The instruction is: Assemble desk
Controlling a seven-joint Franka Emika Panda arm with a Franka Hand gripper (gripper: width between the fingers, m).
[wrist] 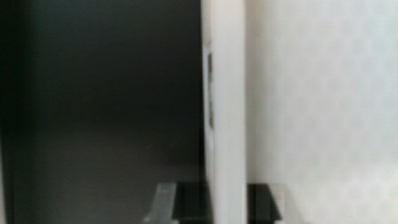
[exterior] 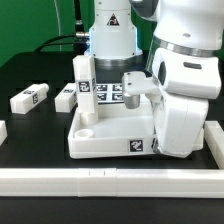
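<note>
While my jaws pinch almost fully closed on a thin white wall, seemingly its near rim, the white tray-like tabletop lies mid-way across the table, a black-and-white tag on its near side and one blocky square leg upright in its far-left corner.

The arm bends down low, its hand fully closed.
</note>
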